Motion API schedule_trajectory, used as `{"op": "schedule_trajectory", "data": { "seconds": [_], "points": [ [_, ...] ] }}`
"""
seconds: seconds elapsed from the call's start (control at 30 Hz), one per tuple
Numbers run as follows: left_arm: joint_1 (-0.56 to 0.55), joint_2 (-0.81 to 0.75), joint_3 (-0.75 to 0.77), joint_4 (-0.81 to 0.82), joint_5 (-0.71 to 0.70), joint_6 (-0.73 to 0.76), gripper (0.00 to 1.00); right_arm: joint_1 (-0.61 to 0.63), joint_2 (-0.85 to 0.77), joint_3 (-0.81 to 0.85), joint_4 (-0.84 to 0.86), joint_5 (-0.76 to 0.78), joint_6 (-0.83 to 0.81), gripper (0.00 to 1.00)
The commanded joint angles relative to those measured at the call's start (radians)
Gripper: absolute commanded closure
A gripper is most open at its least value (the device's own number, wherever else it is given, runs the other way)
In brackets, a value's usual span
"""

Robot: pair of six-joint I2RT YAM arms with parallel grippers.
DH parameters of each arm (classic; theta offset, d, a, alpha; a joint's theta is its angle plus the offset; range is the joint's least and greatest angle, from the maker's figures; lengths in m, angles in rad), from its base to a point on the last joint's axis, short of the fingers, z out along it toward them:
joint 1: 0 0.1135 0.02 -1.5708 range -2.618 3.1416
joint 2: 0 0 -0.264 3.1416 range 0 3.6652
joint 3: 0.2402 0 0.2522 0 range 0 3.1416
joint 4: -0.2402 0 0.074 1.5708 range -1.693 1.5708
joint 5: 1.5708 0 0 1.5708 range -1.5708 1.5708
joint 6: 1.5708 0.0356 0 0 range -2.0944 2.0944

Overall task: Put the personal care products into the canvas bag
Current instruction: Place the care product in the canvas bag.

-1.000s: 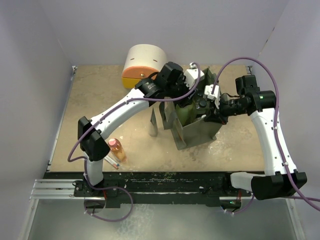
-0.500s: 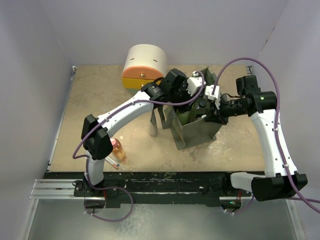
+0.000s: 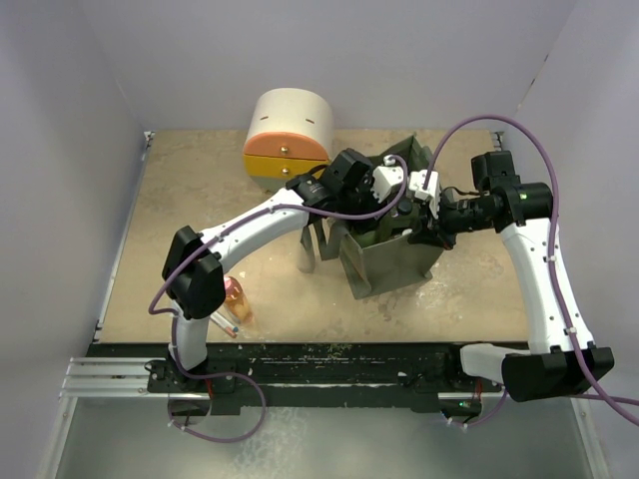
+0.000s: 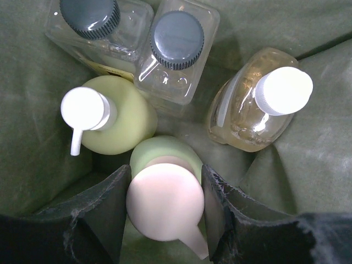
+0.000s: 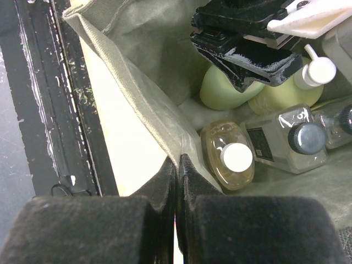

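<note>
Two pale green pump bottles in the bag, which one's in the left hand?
The pump bottle between the left hand's fingers; the other pump bottle stands free, further in.

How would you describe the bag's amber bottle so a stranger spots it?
Look inside the olive canvas bag on the table. The amber bottle sits by its wall, alone clear golden with a white cap; neighbours have pumps or dark caps.

Five bottles [image 4: 176,60] crowd the canvas bag [image 4: 33,137] floor.

White robot arms with black joints.
Above the black base rail [image 3: 329,371], left arm [image 3: 255,222] and right arm [image 3: 539,269] each trail a purple cable [image 3: 489,117]; fingers [image 4: 99,220] black, padded.
</note>
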Motion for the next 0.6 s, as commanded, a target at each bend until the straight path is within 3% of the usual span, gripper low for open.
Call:
{"op": "schedule_trajectory", "data": {
  "seconds": [0.0,0.33,0.57],
  "points": [
    [0.005,-0.043,0.002,0.138,-0.005,0.06,1.0,0.002,-0.039,0.025,-0.038,-0.063,0.008,1.0],
    [0.005,-0.004,-0.002,0.096,-0.002,0.115,0.93,0.002,-0.039,0.018,-0.032,-0.056,0.008,1.0],
    [0.005,0.007,0.005,0.077,0.002,0.116,0.79,0.003,-0.04,0.016,-0.029,-0.049,0.01,1.0]
  ]
}}
